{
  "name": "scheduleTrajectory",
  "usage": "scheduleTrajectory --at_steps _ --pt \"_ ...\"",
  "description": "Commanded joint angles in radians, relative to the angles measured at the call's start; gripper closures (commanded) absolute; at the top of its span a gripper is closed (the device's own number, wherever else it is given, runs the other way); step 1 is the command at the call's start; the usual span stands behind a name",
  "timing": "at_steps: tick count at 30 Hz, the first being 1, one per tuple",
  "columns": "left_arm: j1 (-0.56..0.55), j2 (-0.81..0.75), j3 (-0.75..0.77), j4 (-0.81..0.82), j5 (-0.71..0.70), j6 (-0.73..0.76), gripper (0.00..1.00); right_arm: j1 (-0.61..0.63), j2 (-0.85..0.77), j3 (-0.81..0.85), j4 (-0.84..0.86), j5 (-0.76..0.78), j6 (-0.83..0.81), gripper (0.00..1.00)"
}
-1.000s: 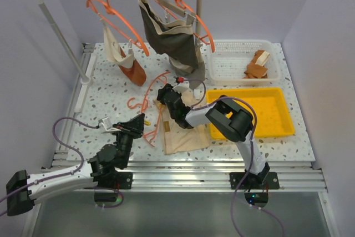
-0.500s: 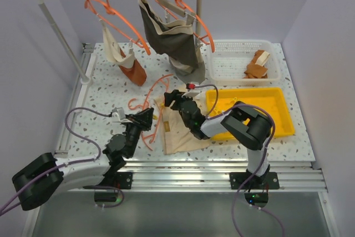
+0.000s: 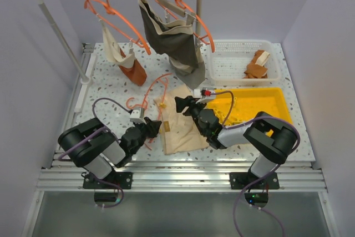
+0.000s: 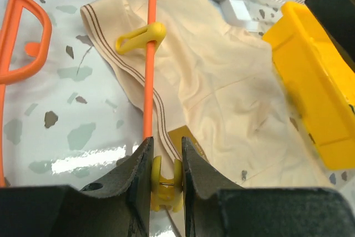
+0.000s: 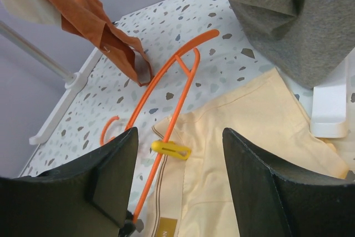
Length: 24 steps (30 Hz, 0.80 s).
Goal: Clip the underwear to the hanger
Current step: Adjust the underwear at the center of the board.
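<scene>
Pinching a yellow clip (image 4: 166, 186) on the bar of the hanger (image 4: 148, 81), our left gripper (image 4: 165, 159) sat low; we saw our right gripper (image 5: 178, 137) spread, empty, above the underwear (image 4: 216, 92), which lay flat on the bench (image 4: 61, 76) under that bar.

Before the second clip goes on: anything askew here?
The underwear lies askew to the hanger: its striped waistband crosses under the bar near the far yellow clip, then shows beside it at the held clip in the left gripper. Nothing looks spilled or damaged.
</scene>
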Motion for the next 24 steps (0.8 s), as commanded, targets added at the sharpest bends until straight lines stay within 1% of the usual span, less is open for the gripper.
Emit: scheduleTrajectory --at_steps 1,3,8,13,14,19,22,24 --pt "0.028 0.129 -0.222 0.605 0.093 0.011 1.0 0.0 -0.08 -0.05 0.07 -0.017 -0.035 0.34" --pt "0.037 0.138 -0.21 0.615 0.109 -0.005 1.0 0.0 -0.108 -0.067 0.068 -0.012 -0.047 0.34" --pt "0.038 0.076 -0.195 0.615 0.135 0.024 1.0 0.0 -0.129 -0.102 0.068 -0.006 -0.058 0.34" --pt "0.038 0.014 -0.213 0.615 0.115 0.028 1.0 0.0 -0.119 -0.104 0.065 -0.017 -0.06 0.34" --pt "0.038 0.007 -0.221 0.615 0.094 0.03 1.0 0.0 -0.117 -0.104 0.065 -0.021 -0.058 0.34" --pt "0.04 -0.064 -0.229 0.615 0.066 0.054 1.0 0.005 -0.086 -0.101 0.065 -0.064 -0.055 0.35" --pt "0.057 -0.076 -0.229 0.592 0.051 0.065 1.0 0.008 -0.062 -0.115 0.078 -0.07 -0.045 0.35" --pt "0.078 -0.063 -0.247 0.606 0.04 0.059 1.0 0.011 -0.057 -0.119 0.084 -0.086 -0.043 0.35"
